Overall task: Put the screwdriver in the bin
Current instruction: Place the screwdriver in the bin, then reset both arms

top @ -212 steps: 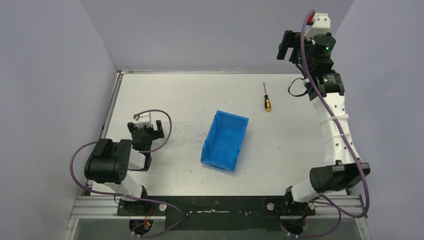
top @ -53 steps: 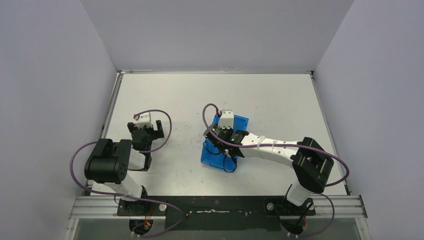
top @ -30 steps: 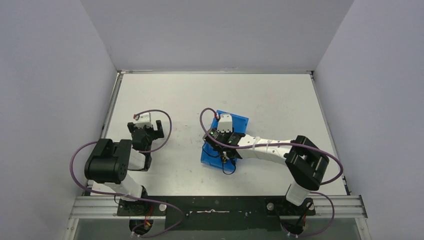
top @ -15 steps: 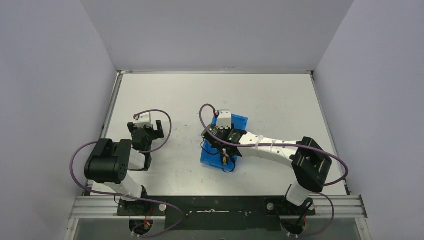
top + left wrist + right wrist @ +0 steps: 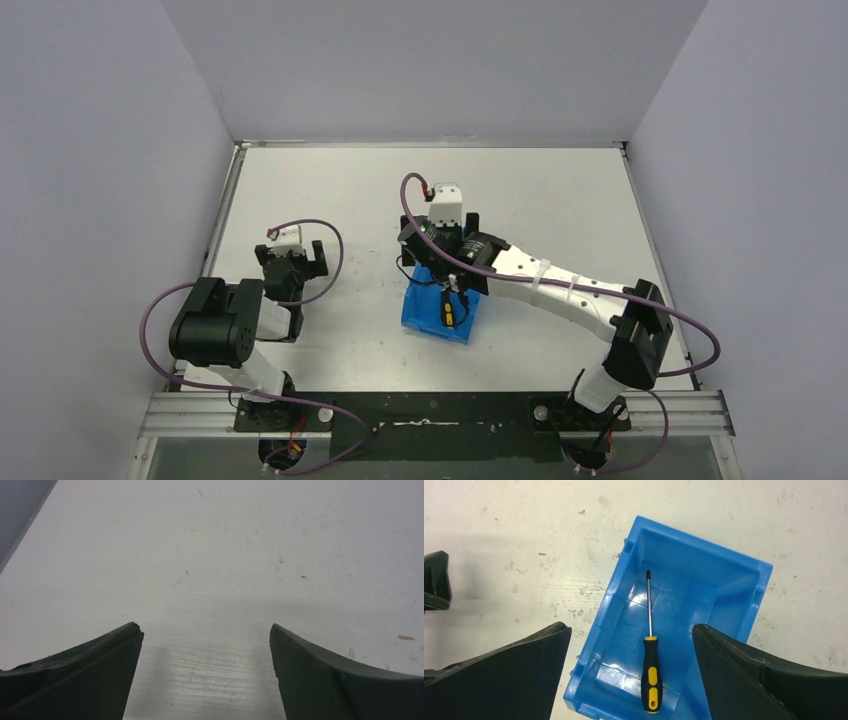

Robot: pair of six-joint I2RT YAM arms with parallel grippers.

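The blue bin [image 5: 424, 311] stands at the table's middle. It also shows in the right wrist view [image 5: 704, 555]. The screwdriver [image 5: 651, 672], with a yellow-and-black handle, lies flat on the bin's floor, its shaft pointing to the bin's far wall. Its handle also shows in the top view [image 5: 449, 312]. My right gripper [image 5: 445, 262] hangs above the bin's far half. In the right wrist view the right gripper [image 5: 629, 627] is open and empty, clear of the screwdriver. My left gripper [image 5: 291, 262] rests open over bare table at the left, and the left wrist view shows the left gripper [image 5: 204, 627] holding nothing.
Grey walls close the table [image 5: 560, 190] on the left, back and right. The right arm's forearm [image 5: 560, 285] stretches across the table right of the bin. A purple cable [image 5: 410, 190] loops off the right wrist.
The screwdriver, first lying on the far right of the table, now lies in the bin. In the last second my right gripper has lifted up and back from the bin, empty.
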